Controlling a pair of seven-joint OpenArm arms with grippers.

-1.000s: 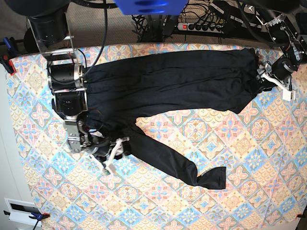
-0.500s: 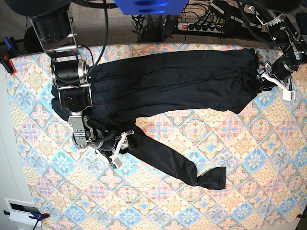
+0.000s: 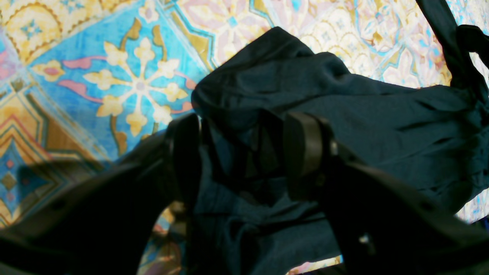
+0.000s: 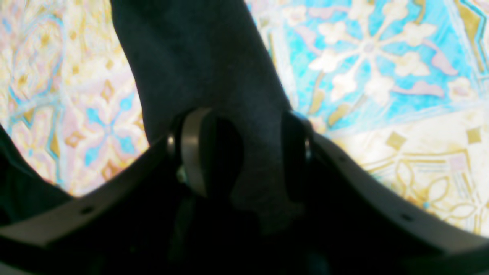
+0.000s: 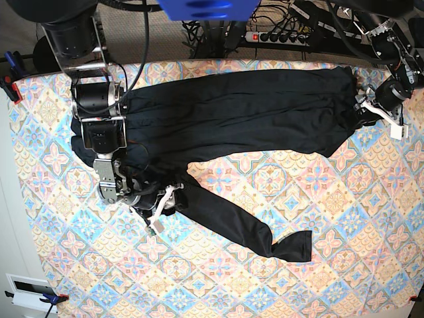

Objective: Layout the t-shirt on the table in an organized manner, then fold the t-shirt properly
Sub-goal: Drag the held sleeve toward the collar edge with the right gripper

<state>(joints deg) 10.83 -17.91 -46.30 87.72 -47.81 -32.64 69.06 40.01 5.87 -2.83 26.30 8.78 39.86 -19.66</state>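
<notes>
1. The plain black long-sleeved t-shirt of thin, faintly shiny cloth (image 5: 232,112) lies spread across the far half of the table, its body running from nine o'clock to three o'clock, with one sleeve trailing down toward five o'clock and ending in a folded-back cuff.

2. The table, draped in a cloth of pastel pink, blue and cream diamond tiles with flowers (image 5: 344,252), is bare of anything else along its near half.

3. The right gripper (image 5: 161,204) sits at about eight o'clock where the sleeve leaves the body; from its own camera a strip of black cloth runs between the pads, but it is not yet clenched on the shirt.

4. The left gripper (image 5: 363,111) is at three o'clock over the shirt's far end; its wrist view shows a bunched wad of fabric below the two parted dark pads (image 3: 305,149), not a grasp on the shirt.

5. To my eye the fabric is light, limp and a little slippery: it wrinkles wherever it is gathered and should drag easily over the tablecloth. Hems, shoulder seams and cuffs look like the sounder places to hold.

6. Beyond the table's edge at about eight o'clock lie a power strip (image 5: 281,36) and tangled cables.
</notes>
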